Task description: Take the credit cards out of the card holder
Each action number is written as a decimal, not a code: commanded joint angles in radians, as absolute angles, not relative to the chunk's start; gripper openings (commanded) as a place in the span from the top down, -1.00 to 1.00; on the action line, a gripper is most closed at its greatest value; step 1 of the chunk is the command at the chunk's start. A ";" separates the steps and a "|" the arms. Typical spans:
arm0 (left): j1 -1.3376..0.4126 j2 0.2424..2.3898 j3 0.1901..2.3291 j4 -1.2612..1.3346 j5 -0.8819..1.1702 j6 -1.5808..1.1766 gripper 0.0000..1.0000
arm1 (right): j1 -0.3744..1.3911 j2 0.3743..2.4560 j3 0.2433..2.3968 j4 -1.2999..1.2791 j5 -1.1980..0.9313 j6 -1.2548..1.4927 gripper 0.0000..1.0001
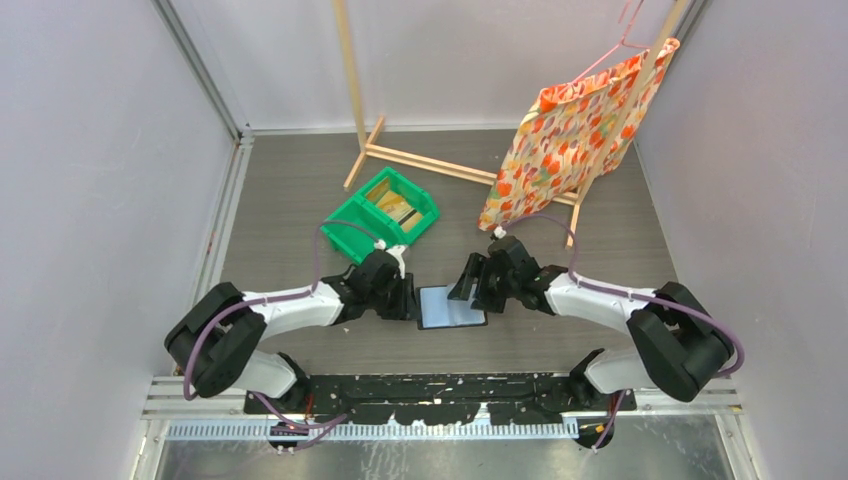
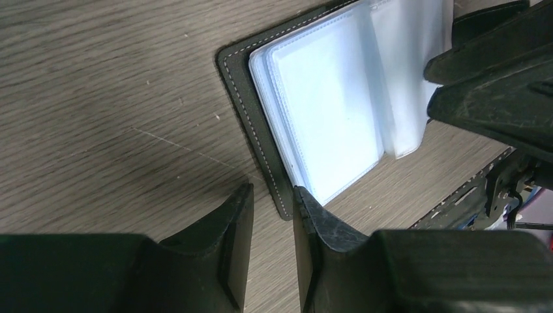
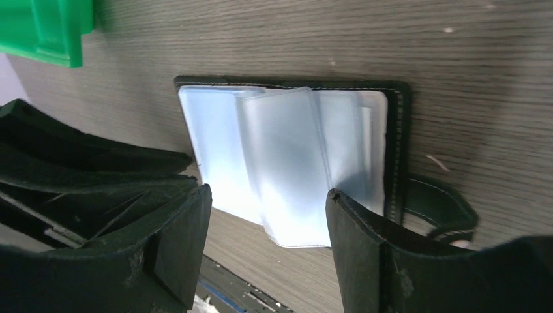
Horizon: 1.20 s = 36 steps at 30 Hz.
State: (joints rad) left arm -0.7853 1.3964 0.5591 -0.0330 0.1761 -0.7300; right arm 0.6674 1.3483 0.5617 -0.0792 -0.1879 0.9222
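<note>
Here the card holder (image 1: 452,307) lies open and flat on the grey wood-grain table (image 1: 290,180), between the two grippers and near the arms' bases. Its clear plastic sleeves (image 3: 287,163) are fanned out, and one leaf curls upward. The sleeves that show look pale and empty. Golden-tan pieces, likely credit cards (image 1: 397,207), sit in the far compartment of the green bin (image 1: 345,230), just beyond the left arm.

The step in hand appears to be checking the sleeves for any card left inside; whether one remains cannot be told. The next move probably calls for pinning the cover while a leaf is turned or a card edge is pinched.

The left gripper (image 2: 272,208) has its jaws narrowly parted at the holder's near corner, with nothing clearly between them. The right gripper (image 3: 267,199) has its jaws wide, straddling the raised sleeve without closing on it; contact cannot be told.
</note>
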 commanded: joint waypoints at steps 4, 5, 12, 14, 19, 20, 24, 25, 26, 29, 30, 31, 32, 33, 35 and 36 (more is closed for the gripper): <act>-0.784 1.388 0.529 0.026 0.154 -0.741 0.39 | 0.668 1.404 0.601 0.111 -0.392 0.986 -0.38; -0.785 1.384 0.526 0.027 0.152 -0.743 0.39 | 0.668 1.412 0.605 0.137 -0.425 1.003 -0.38; -0.784 1.332 0.465 0.080 0.135 -0.822 0.38 | 0.666 1.289 0.590 -0.082 -0.170 0.921 -0.38; -0.784 1.324 0.451 0.087 0.125 -0.831 0.38 | 0.654 1.288 0.587 -0.122 -0.130 0.887 -0.38; -0.784 1.330 0.442 0.068 0.135 -0.836 0.38 | 0.647 1.299 0.585 -0.145 -0.090 0.869 -0.38; -0.784 1.329 0.433 0.077 0.137 -0.845 0.38 | 0.648 1.306 0.591 -0.152 -0.076 0.863 -0.38; -0.784 1.333 0.416 0.083 0.125 -0.845 0.38 | 0.648 1.340 0.593 -0.156 -0.071 0.856 -0.38; -0.784 1.339 0.418 0.083 0.127 -0.842 0.38 | 0.647 1.352 0.589 -0.145 -0.082 0.857 -0.38; -0.784 1.346 0.425 0.083 0.131 -0.838 0.38 | 0.647 1.361 0.585 -0.132 -0.093 0.860 -0.38; -0.784 1.377 0.438 0.088 0.141 -0.832 0.38 | 0.650 1.409 0.584 -0.086 -0.153 0.871 -0.35; -0.784 1.386 0.440 0.093 0.144 -0.831 0.38 | 0.650 1.417 0.581 -0.065 -0.176 0.880 -0.35; -0.784 1.394 0.441 0.099 0.148 -0.830 0.38 | 0.650 1.422 0.578 -0.042 -0.198 0.889 -0.34; -0.784 1.404 0.443 0.107 0.151 -0.830 0.38 | 0.649 1.424 0.574 -0.012 -0.222 0.897 -0.34; -0.784 1.414 0.445 0.112 0.157 -0.830 0.38 | 0.651 1.426 0.575 -0.005 -0.238 0.903 -0.34; -0.784 1.436 0.450 0.122 0.161 -0.830 0.38 | 0.651 1.428 0.576 0.031 -0.265 0.914 -0.34; -0.784 1.445 0.451 0.135 0.163 -0.831 0.38 | 0.651 1.430 0.576 0.044 -0.282 0.917 -0.34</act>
State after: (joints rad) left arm -0.7830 1.3773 0.4580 0.1505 0.1799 -0.8429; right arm 0.6453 1.4059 0.5831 -0.0257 -0.2050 0.8967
